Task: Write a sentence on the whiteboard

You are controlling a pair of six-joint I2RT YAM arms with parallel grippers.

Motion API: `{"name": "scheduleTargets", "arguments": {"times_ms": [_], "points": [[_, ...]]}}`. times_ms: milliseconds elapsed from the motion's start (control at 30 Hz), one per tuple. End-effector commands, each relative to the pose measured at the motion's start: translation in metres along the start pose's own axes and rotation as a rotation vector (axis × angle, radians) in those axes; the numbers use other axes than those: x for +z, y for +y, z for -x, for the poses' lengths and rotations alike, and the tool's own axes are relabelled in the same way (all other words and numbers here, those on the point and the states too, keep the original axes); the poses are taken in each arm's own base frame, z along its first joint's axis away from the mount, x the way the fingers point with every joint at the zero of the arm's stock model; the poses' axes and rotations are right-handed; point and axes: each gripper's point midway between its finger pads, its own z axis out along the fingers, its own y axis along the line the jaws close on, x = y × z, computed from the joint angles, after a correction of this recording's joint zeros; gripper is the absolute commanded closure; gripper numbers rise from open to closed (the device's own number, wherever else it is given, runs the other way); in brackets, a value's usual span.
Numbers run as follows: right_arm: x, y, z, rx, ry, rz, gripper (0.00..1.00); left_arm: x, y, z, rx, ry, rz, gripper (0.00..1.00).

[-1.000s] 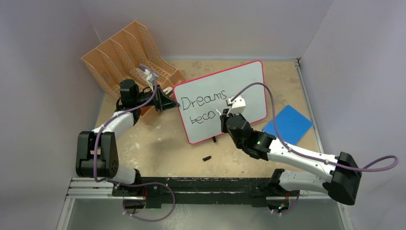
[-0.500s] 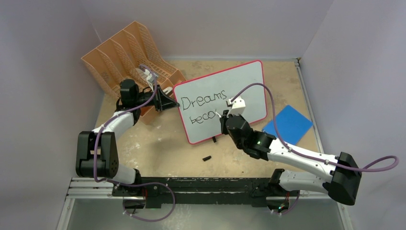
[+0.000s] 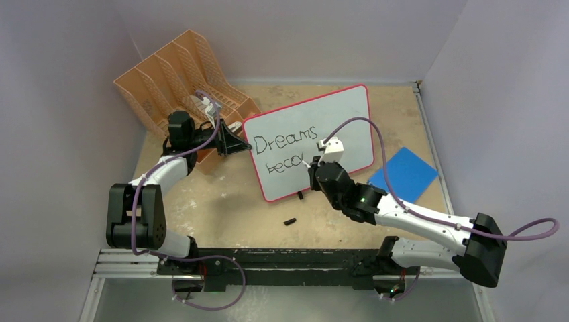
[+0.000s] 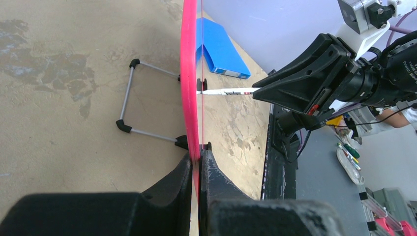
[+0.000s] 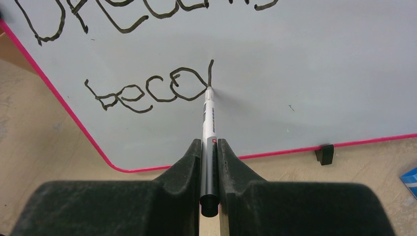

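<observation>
I find the whiteboard [image 3: 352, 117] standing upright near the middle of the tabletop. My left gripper [image 4: 199, 150] is clamped tight on its pink frame. My right gripper [image 5: 210, 147] is closed around a marker [image 5: 208, 115], whose tip touches the sentence [image 3: 285, 141]. That reads "Dreams", then "beco" and one stroke.

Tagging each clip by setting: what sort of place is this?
Probably a lab robot cell: plain panels wall in a worn tabletop, a metal mounting rail runs along its near edge, and a tool-strewn bench stands beyond.
</observation>
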Motion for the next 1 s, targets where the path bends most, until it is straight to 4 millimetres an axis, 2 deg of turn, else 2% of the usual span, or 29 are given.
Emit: {"name": "scheduleTargets", "arguments": {"times_ms": [0, 333, 533, 700, 967], "points": [[0.0, 0.002, -0.005, 0.003, 0.041, 0.005, 1.0, 0.001, -0.011, 0.015, 0.098, -0.01, -0.025, 1.0], [-0.001, 0.002, -0.001, 0.013, 0.034, 0.0, 1.0, 0.001, -0.011, 0.015, 0.099, -0.011, -0.025, 1.0], [-0.012, 0.004, 0.031, 0.064, -0.072, 0.026, 1.0, 0.001, -0.01, 0.015, 0.098, -0.011, -0.023, 1.0], [-0.014, 0.002, 0.048, 0.075, -0.148, 0.02, 1.0, 0.0, -0.01, 0.015, 0.101, -0.012, -0.023, 1.0], [-0.008, 0.002, 0.045, 0.068, -0.156, 0.013, 1.0, 0.0, -0.01, 0.015, 0.099, -0.012, -0.021, 1.0]]}}
